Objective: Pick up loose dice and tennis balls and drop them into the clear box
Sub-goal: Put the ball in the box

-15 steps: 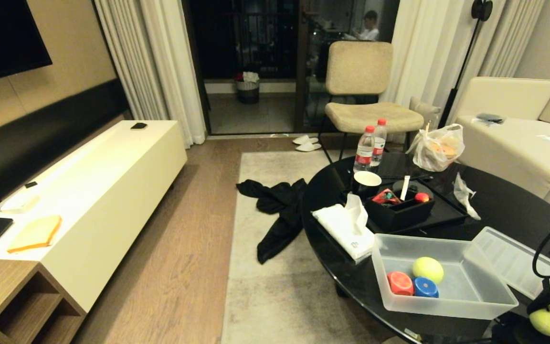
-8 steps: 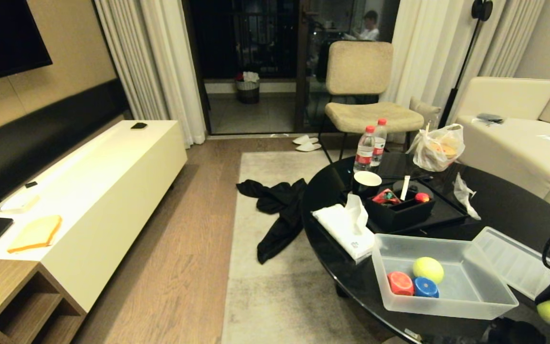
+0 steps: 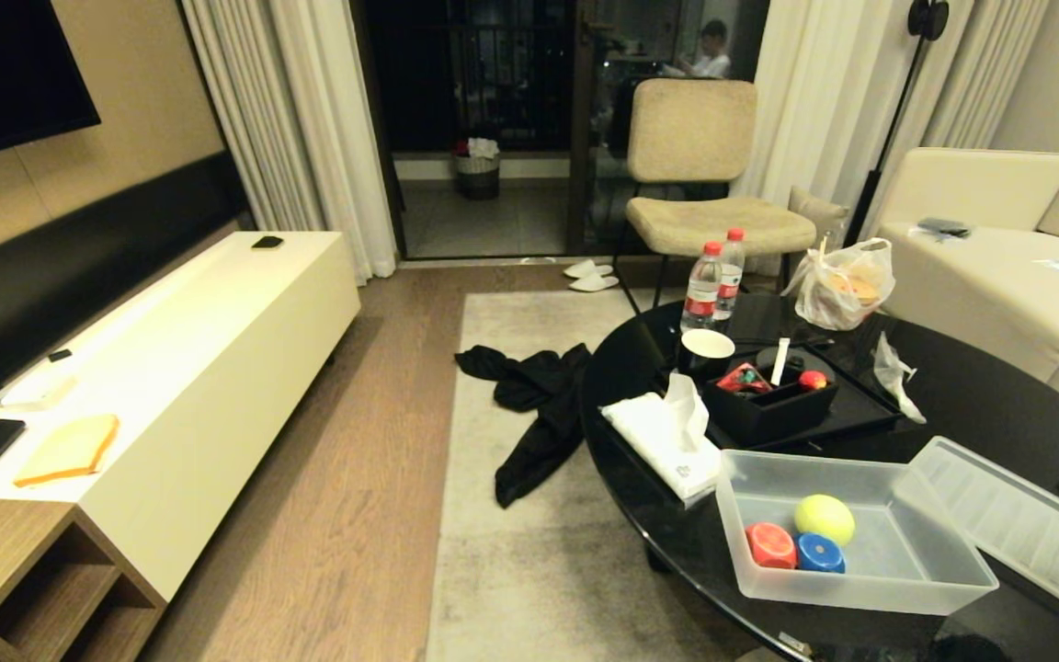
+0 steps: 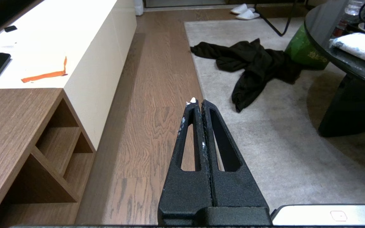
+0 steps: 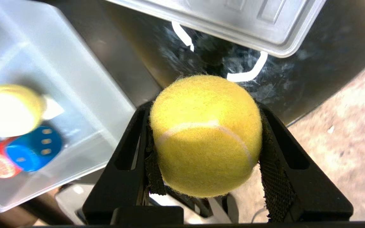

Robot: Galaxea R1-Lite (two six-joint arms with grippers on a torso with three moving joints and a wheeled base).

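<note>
The held ball (image 5: 205, 134) has risen and slid toward the right edge of the head view since a second ago, from low beside the box's near right corner to a spot over the lid (image 3: 1012, 524). The right claw (image 5: 203, 139) pinches this ball between its two pads, above the counter's (image 3: 971, 395) near rim, with rug showing just beyond the edge. The box (image 3: 906, 588) stands open just left of it, holding a second ball (image 3: 824, 519), a red die (image 3: 770, 544) and a blue die (image 3: 820, 553) with yellow pips, all bunched toward its left half; the right half of its floor is bare. The lid lies flat, touching the box's right wall. No writing can be read on ball, box or lid. The left claw (image 4: 197, 103) is pressed together, hanging over the wood floor (image 4: 157, 95) between cabinet (image 4: 100, 63) and rug (image 4: 280, 133), with open room around it.
</note>
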